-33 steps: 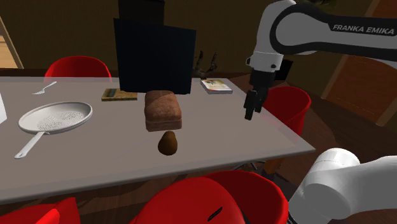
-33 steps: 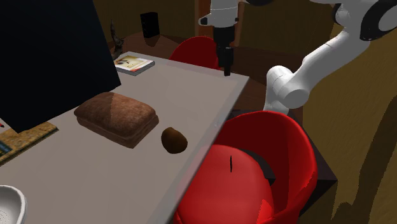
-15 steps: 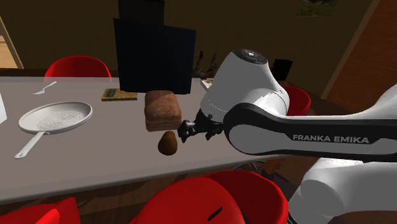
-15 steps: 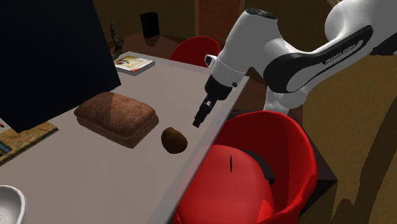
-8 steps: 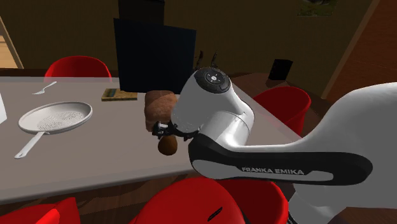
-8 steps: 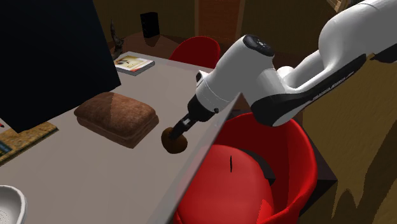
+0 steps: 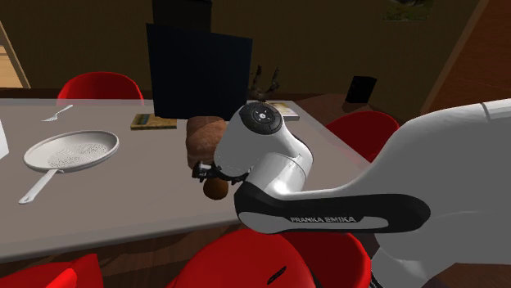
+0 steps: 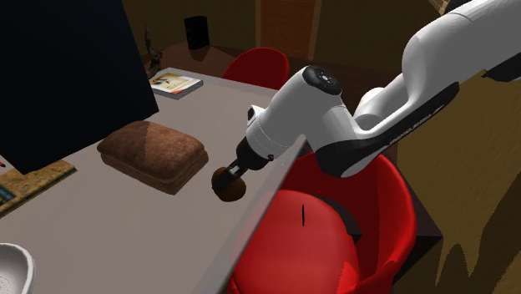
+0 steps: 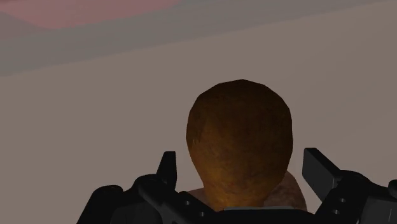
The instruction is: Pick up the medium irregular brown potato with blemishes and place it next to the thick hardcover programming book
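The brown potato [image 9: 240,143] lies on the grey table [image 8: 125,234] near its edge, in front of a brown bread loaf [image 8: 153,154]. My black gripper [image 9: 243,170] is down at the potato [image 8: 230,189], open, with one finger [image 9: 167,168] on each side of it and a gap to each. In the shoulder view the arm's white wrist covers part of the loaf. A thick book with a pale cover [image 8: 174,83] lies at the table's far corner, well beyond the loaf.
A large dark box [image 7: 199,69] stands behind the loaf [image 7: 201,131], with a second flat book [image 7: 153,122] at its foot. A pan [image 7: 72,151] and a fork [image 7: 57,112] lie to the shoulder view's left. Red chairs [image 8: 351,209] crowd the table's edges.
The arm has swung in from the table's far end and come down over the potato. Its open fingers now straddle it. The potato has not moved.
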### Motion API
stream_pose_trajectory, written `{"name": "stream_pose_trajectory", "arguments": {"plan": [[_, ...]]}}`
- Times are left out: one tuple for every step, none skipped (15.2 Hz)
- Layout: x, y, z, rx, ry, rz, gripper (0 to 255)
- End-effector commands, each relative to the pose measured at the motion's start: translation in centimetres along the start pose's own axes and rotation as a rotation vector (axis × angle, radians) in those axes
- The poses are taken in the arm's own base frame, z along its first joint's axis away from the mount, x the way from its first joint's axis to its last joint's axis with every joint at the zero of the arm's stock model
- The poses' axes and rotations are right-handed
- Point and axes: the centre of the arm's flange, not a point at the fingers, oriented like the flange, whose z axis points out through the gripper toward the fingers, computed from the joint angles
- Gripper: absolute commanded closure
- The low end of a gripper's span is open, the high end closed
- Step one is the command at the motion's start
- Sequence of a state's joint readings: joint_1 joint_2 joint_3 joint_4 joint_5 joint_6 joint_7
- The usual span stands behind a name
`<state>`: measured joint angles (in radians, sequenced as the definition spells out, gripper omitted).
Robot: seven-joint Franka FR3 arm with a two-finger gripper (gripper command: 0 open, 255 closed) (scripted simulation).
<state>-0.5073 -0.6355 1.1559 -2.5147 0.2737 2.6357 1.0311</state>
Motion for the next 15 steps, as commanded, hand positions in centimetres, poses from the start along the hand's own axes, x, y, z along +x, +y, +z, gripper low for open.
{"name": "stream_pose_trajectory", "arguments": {"plan": [[0.00, -0.02, 0.28, 0.001, 0.000, 0.000, 0], [0.00, -0.02, 0.28, 0.001, 0.000, 0.000, 0], [0.00, -0.02, 0.28, 0.001, 0.000, 0.000, 0], [0.00, -0.02, 0.28, 0.001, 0.000, 0.000, 0], [0.00, -0.02, 0.28, 0.001, 0.000, 0.000, 0], [0.00, -0.02, 0.28, 0.000, 0.000, 0.000, 0], [0.00, -0.02, 0.28, 0.000, 0.000, 0.000, 255], [0.00, -0.02, 0.28, 0.000, 0.000, 0.000, 255], [-0.01, -0.01, 0.28, 0.000, 0.000, 0.000, 255], [-0.01, -0.01, 0.28, 0.001, 0.000, 0.000, 255], [-0.01, 0.00, 0.27, 0.001, 0.000, 0.000, 255], [0.00, 0.00, 0.27, 0.001, 0.000, 0.000, 255], [-0.01, 0.00, 0.27, 0.001, 0.000, 0.000, 255], [-0.01, 0.00, 0.27, 0.000, 0.000, 0.000, 255], [0.00, 0.00, 0.26, 0.001, 0.000, 0.000, 255]]}}
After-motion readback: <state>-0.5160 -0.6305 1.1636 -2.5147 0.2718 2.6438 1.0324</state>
